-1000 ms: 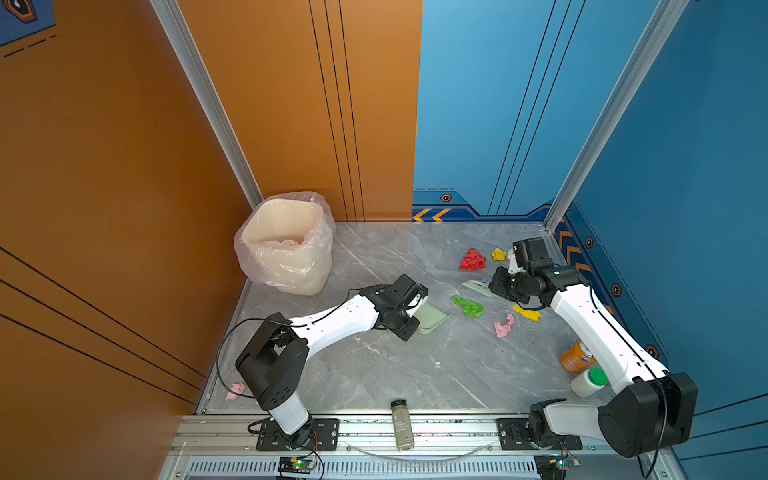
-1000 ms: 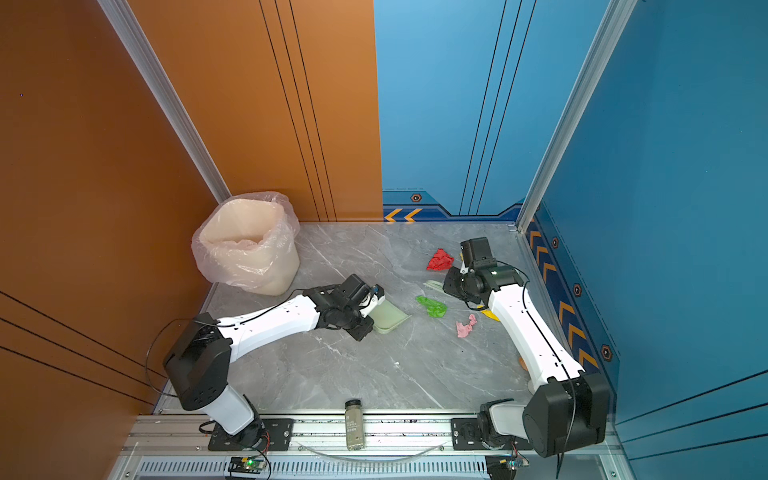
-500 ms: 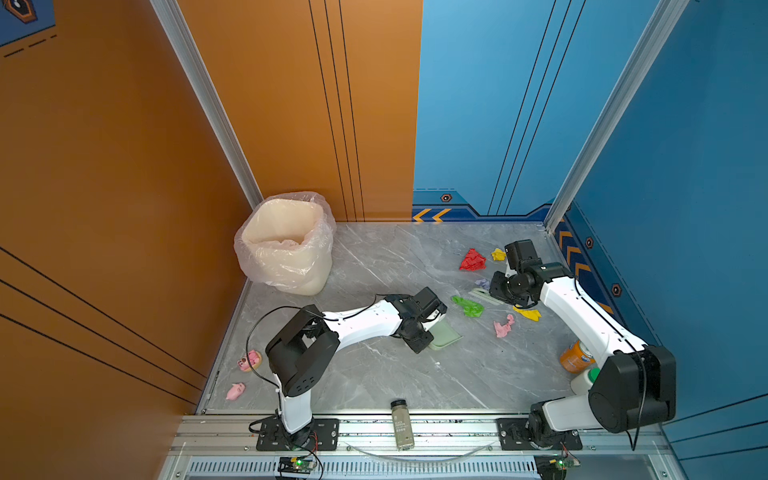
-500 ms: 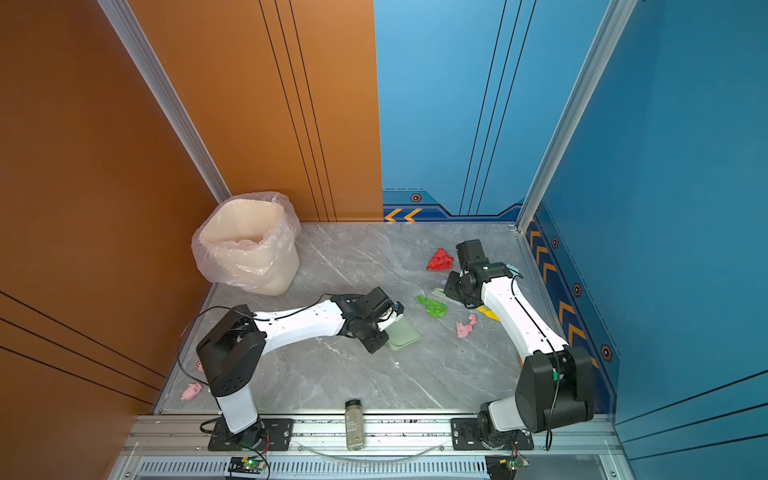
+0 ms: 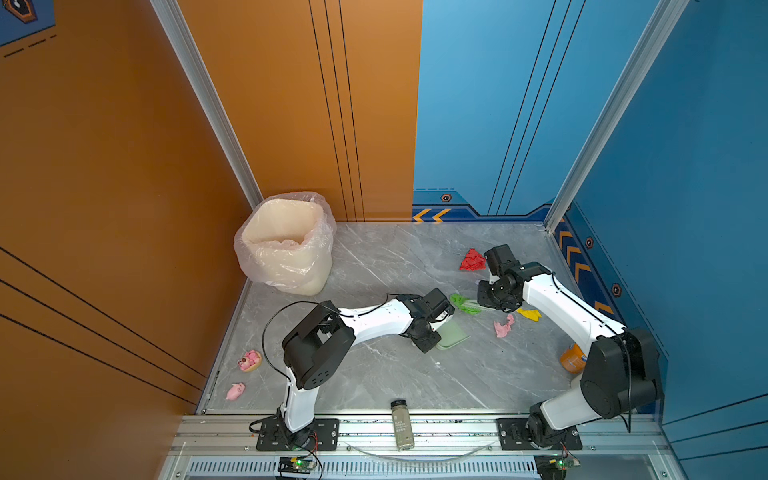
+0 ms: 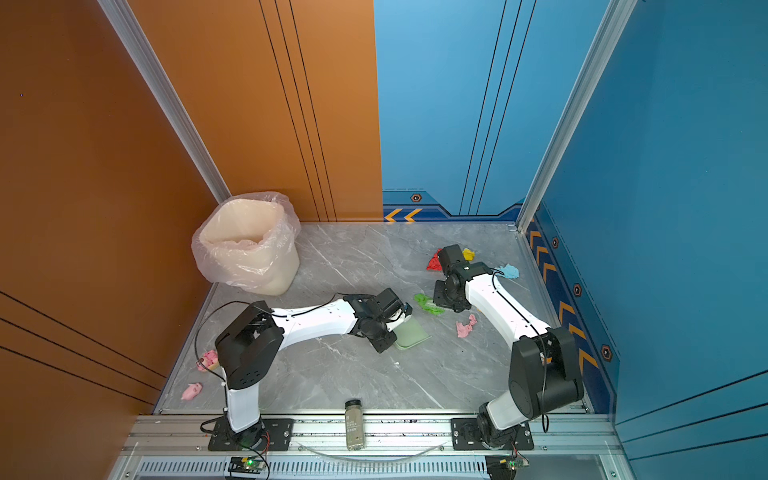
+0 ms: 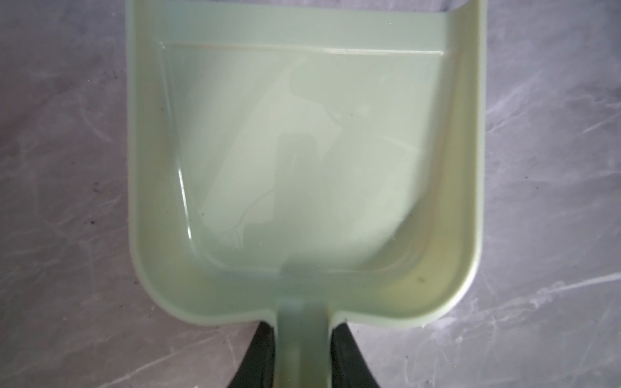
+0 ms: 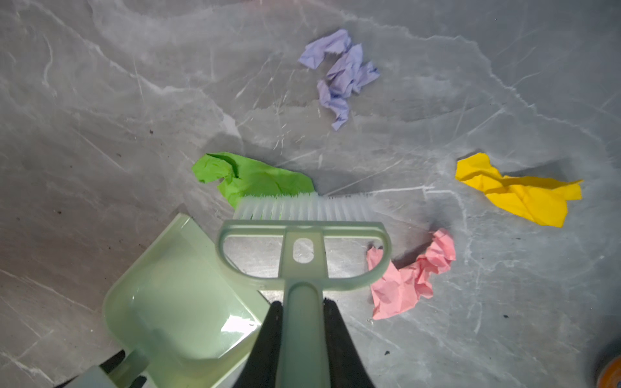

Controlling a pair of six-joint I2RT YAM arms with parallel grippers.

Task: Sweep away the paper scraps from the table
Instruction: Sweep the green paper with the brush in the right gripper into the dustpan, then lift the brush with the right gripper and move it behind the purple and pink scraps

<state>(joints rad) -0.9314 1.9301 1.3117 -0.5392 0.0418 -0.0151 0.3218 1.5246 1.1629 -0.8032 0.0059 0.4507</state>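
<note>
Left arm: left gripper (image 7: 302, 349) closed tight on the handle of the dustpan (image 7: 302, 151), 1 black finger on each side. The pan lies flat on the table (image 7: 50, 168).

Right arm: right gripper (image 8: 302, 336) clamped on the handle of the brush (image 8: 304, 255). Its bristles (image 8: 302, 206) are down on the table, touching the near edge of the green scrap (image 8: 252, 178). The pan's front lip sits just beside the brush head, on the green scrap's side.

The paper scraps are all loose and crumpled on the right half of the table in both top views. The right wrist view shows 4:
- green scrap at the bristles
- lilac scrap (image 8: 339, 77) beyond it, apart
- yellow scrap (image 8: 517, 191) off to the side
- pink scrap (image 8: 410, 278) just beside the corner of the brush head

In a top view a red scrap (image 5: 471, 260) lies farther back, next to the right arm's wrist. In a top view a light blue scrap (image 6: 509, 271) and a small yellow wad (image 6: 468, 253) lie behind that arm.
</note>
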